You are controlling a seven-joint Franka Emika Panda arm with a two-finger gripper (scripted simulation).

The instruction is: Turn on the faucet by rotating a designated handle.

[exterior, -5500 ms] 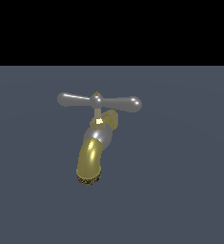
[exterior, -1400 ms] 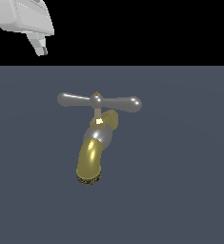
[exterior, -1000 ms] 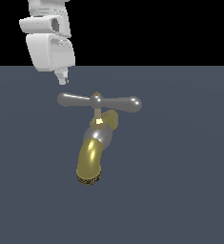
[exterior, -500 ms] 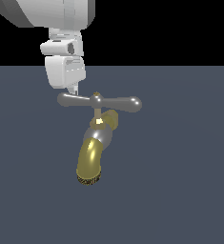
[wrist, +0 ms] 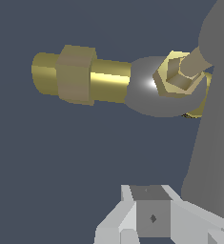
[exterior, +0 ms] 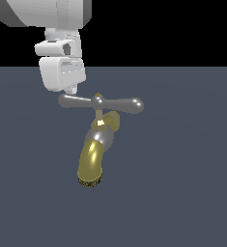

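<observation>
Taking the faucet (exterior: 96, 149) as the landmark and reading across the exterior view from its left, the white gripper (exterior: 72, 89) comes first — it hangs above and to the left of the brass spout, its fingers pointing down at the slim arm of the handle (exterior: 100, 102). The tip sits just over that arm, touching it or nearly so; the view is too coarse to say which. Whether the fingers are spread or closed cannot be told: the exterior view shows only one small tip below the white body, and the wrist view shows just the grey-white base of the gripper (wrist: 151, 217) with no clear gap. Next comes the handle's round hub, on a thin stem directly above the faucet's brass collar, and then the thicker rounded arm reaching out to the right of the hub. The handle's long axis runs level, left to right across the exterior view, so the slim end lies straight below the fingers while the thick end is well apart from them. In the wrist view the handle (wrist: 213, 95) fills one side as a broad grey bar beside the faucet (wrist: 113, 81) body and its brass nut. Judging from this, the coming move is a sideways push on the slim arm, swinging the crossbar about its hub — and contact that far out on the arm should give good leverage.
</observation>
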